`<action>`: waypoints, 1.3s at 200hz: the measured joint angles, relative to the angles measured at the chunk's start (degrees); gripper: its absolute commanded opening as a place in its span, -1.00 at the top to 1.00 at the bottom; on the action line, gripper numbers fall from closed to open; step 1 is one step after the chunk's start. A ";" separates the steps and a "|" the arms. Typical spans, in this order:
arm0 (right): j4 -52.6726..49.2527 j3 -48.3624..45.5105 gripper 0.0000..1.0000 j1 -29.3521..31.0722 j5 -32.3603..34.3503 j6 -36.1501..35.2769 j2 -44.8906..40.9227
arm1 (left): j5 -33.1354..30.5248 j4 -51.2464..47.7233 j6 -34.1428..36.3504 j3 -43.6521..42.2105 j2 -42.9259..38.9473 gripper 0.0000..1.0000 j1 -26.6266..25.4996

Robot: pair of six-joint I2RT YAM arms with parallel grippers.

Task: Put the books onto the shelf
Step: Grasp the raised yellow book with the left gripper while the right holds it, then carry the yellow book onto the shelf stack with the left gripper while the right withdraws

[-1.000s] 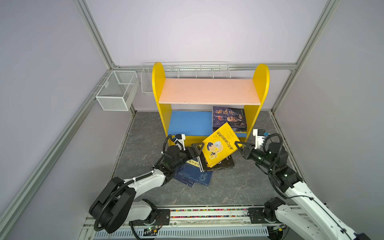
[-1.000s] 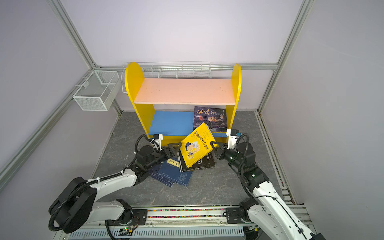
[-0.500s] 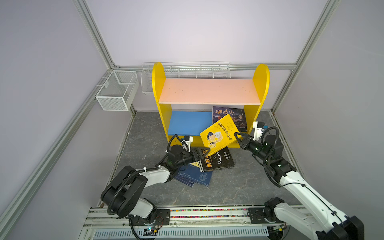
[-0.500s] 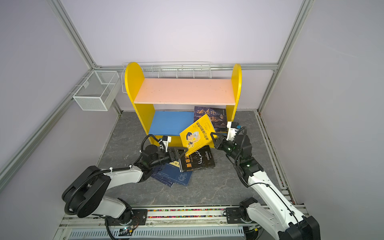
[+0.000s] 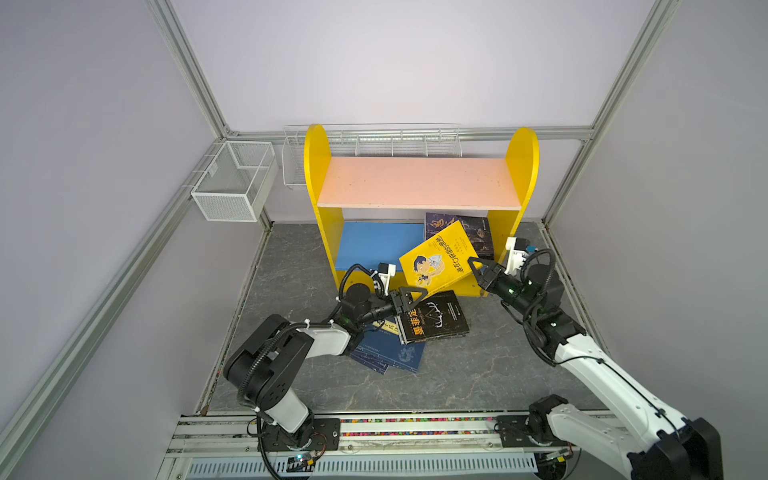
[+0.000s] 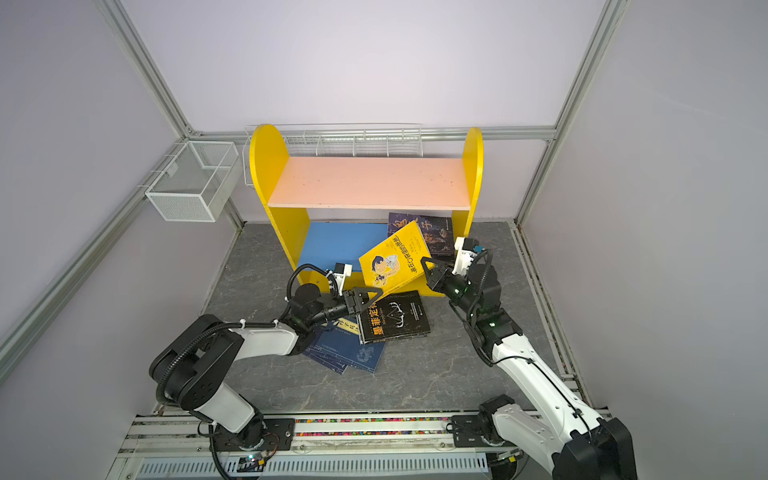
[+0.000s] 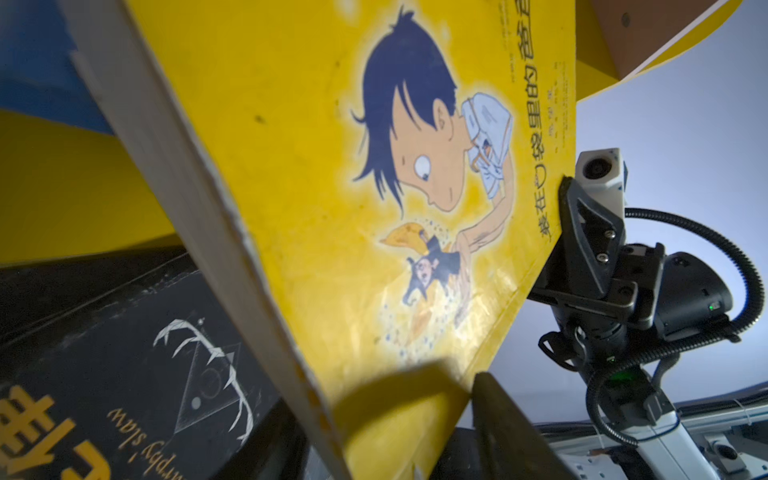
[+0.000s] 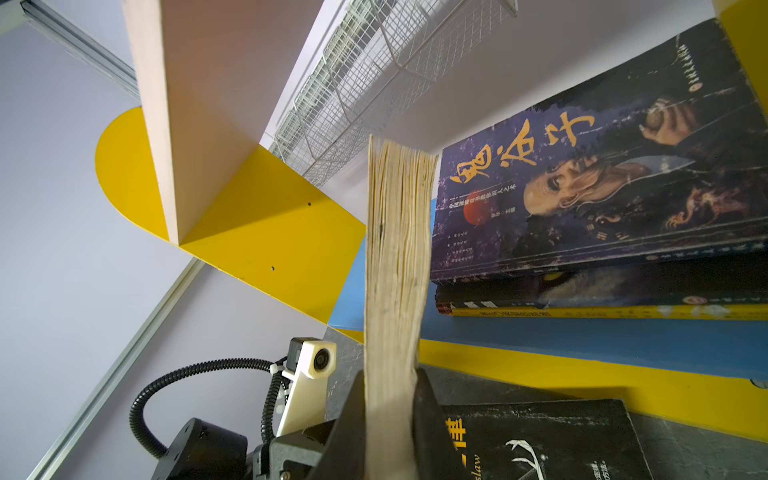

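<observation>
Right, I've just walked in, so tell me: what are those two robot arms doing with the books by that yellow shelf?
The right gripper is shut on a yellow cartoon-covered book, holding it tilted in front of the shelf, by its blue lower board. The left gripper is at the book's lower corner; whether it grips is unclear. A dark purple book lies on that board. A black book and navy books lie on the floor.
</observation>
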 measured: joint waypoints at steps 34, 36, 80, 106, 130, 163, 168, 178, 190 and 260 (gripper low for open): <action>0.33 0.00 0.88 -0.79 2.40 0.63 0.00 | -1.81 -2.05 0.20 0.35 -2.54 0.97 0.11; 0.31 0.00 0.88 -0.90 2.64 0.76 0.00 | -2.05 -2.67 0.35 0.37 -3.04 1.00 0.09; 0.66 0.02 0.83 -0.63 3.39 2.95 -1.07 | -9.18 -16.22 6.45 1.79 -13.14 1.00 -1.33; 0.00 0.20 0.37 -0.94 5.81 2.78 -1.60 | -11.13 -28.41 12.83 9.01 -14.14 1.00 -1.36; -4.70 0.04 -0.03 -1.31 8.50 0.92 -2.86 | -11.47 -37.88 20.09 18.29 -13.05 1.00 -0.90; -10.23 -0.63 -0.10 -0.52 8.76 -1.03 -7.02 | -8.46 -45.00 26.29 26.97 -9.25 1.00 1.95; -11.02 -0.79 -0.10 -0.50 8.90 -1.20 -7.69 | -7.98 -45.99 26.99 27.96 -8.59 1.00 2.38; -12.41 -1.22 -0.10 -0.46 9.22 -1.64 -9.11 | -7.41 -48.11 28.52 30.14 -6.99 1.00 3.19; -13.90 -1.51 -0.11 -0.31 9.64 -2.14 -10.86 | -7.69 -50.49 30.10 32.11 -5.18 1.00 4.07; -19.82 -2.64 -0.12 -0.20 12.20 -4.55 -18.03 | -6.54 -51.01 29.20 36.09 2.23 1.00 5.75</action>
